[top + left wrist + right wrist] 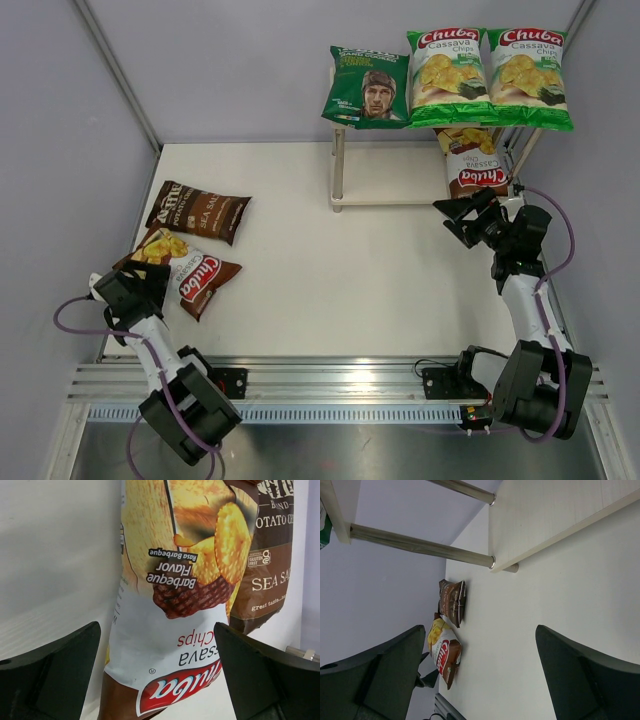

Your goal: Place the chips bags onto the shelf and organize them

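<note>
L arm lined up on brown Chuba bag point(185, 270); both grippers wide open, empty.
Bag lies flat on table point(330, 270) btwn left gripper point(138, 285) fingers, long axis running fwd from wrist, Sea Salt bag point(198, 212) touching far end. Glossy crinkly film, soft pillow shape. Shelf point(390, 178) well apart, right gripper point(468, 215) beside it.

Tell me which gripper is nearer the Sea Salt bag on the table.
Left. The left gripper is open at the near end of the brown Chuba bag, which lies beside the Sea Salt bag. The right gripper, also open, is across the table by the shelf.
</note>
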`<control>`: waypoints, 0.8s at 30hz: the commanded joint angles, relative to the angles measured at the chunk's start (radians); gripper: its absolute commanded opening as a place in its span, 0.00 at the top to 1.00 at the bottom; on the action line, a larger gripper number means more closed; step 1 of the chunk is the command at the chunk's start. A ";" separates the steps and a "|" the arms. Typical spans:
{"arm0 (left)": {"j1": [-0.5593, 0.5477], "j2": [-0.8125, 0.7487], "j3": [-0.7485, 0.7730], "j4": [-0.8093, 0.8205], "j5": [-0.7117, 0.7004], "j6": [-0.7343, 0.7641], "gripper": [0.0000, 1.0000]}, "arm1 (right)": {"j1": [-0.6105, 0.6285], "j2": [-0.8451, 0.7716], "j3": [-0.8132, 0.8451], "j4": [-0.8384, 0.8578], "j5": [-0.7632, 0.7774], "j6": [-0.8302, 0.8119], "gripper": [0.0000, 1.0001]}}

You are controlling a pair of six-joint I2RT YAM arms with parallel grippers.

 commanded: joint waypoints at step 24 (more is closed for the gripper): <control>-0.033 0.152 -0.159 0.356 0.135 -0.107 0.66 | 0.073 -0.063 0.059 -0.054 0.038 -0.070 0.01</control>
